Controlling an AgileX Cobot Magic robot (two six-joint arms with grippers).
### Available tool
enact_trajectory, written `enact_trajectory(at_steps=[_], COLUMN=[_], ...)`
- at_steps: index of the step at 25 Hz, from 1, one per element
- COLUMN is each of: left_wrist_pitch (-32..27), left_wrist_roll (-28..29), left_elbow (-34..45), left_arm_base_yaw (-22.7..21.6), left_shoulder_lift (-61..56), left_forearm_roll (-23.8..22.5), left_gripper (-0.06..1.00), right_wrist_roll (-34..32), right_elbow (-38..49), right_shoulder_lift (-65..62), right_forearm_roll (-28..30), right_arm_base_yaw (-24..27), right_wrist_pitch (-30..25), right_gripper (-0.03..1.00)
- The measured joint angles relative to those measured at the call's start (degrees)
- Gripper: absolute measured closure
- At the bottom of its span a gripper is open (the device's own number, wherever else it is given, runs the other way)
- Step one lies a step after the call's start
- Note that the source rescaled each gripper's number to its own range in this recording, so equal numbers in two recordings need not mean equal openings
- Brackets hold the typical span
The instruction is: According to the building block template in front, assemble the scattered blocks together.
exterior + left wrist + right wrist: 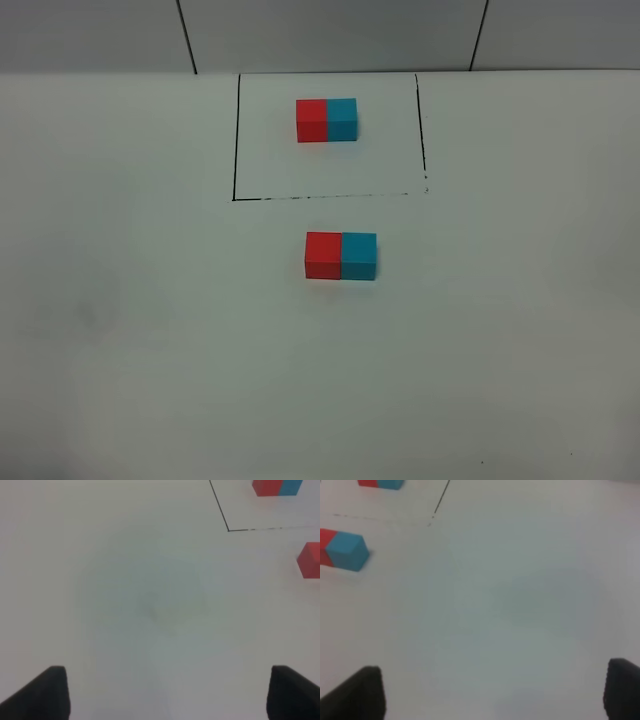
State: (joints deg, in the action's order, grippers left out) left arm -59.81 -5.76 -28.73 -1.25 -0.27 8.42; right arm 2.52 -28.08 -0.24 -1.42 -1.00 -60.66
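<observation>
1. Building block template (327, 120): a matte red cube joined to a cyan-blue cube, inside a thin black drawn rectangle (236, 140) at the far side of the white table (120, 330).
2. Scattered blocks: a plain red cube (323, 255) and cyan-blue cube (359, 256) lie touching, red left, just outside the frame; the assembly appears complete.
3. Left gripper (165, 692) and right gripper (490, 692): jaws spread wide, holding nothing, well apart from the blocks.
4. The exterior view shows both pairs whole but neither gripper; the wrist views crop the blocks.

Red cube (323, 254), cyan-blue cube (359, 255), white table (150, 330)
</observation>
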Motion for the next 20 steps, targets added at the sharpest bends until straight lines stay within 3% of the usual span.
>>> enact_trajectory(at_steps=[20], left_wrist_pitch=[0.00], left_wrist_roll=[0.00], left_elbow=[0.00], left_arm_base_yaw=[0.00], left_shoulder_lift=[0.00], left_forearm_roll=[0.00], left_gripper=[0.11], right_wrist_roll=[-0.04], right_elbow=[0.00], right_shoulder_lift=[0.00], right_forearm_roll=[0.00], right_arm_base_yaw=[-1.57], right_wrist_pitch=[0.00], right_gripper=[-0.03])
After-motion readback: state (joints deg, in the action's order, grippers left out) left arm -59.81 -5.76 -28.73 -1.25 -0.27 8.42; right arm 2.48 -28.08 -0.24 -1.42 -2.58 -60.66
